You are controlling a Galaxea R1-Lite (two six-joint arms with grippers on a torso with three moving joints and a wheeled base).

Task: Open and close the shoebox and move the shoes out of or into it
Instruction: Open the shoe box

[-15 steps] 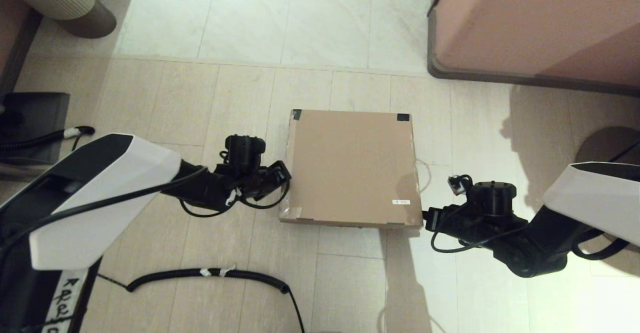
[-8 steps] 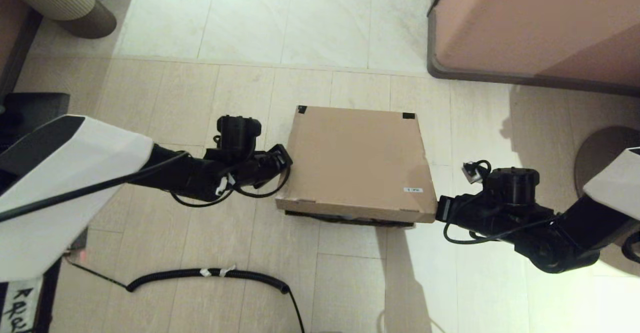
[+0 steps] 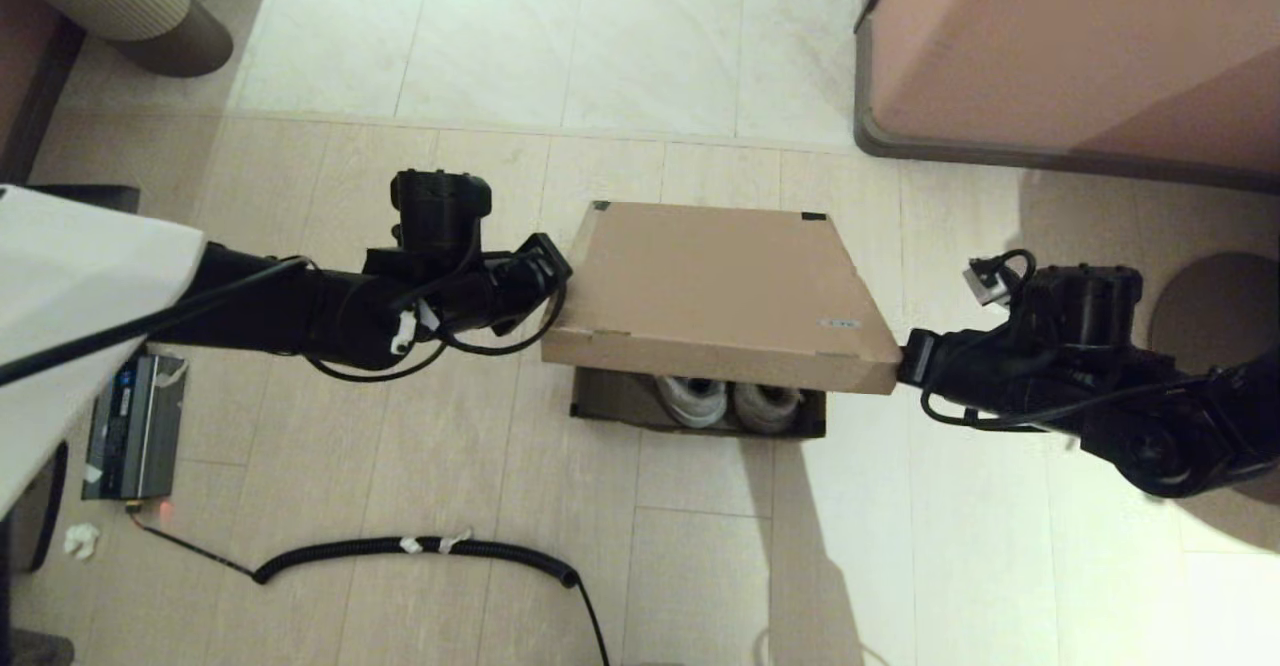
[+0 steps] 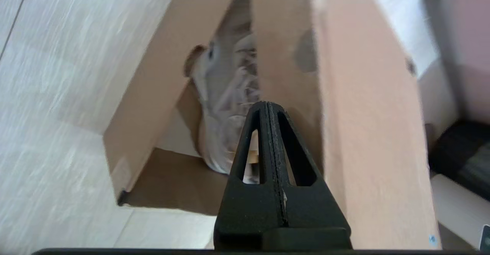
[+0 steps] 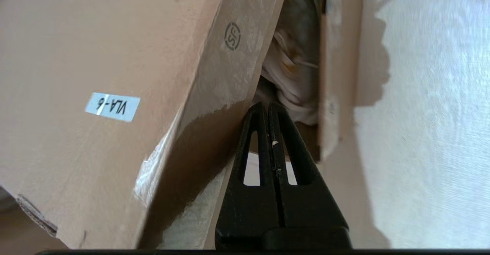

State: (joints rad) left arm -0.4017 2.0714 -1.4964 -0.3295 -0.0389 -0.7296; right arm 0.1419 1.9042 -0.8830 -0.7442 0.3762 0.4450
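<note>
Warm dim light — long shadows, blurred floor (image 4: 57, 94)

Pale tiled floor (image 3: 600, 46), pinkish-brown furniture block (image 3: 1080, 46) at far right.

Shoebox (image 3: 700, 286): lid, flat a second ago, now tilts up at its near edge, hinged at the far edge. Shoes (image 3: 728, 401): newly visible, white toes showing side by side under the raised lid. Left gripper (image 3: 552, 268) and right gripper (image 3: 908, 364): both higher than before, fingers pressed together, tips under the lid's left and right side edges.
</note>
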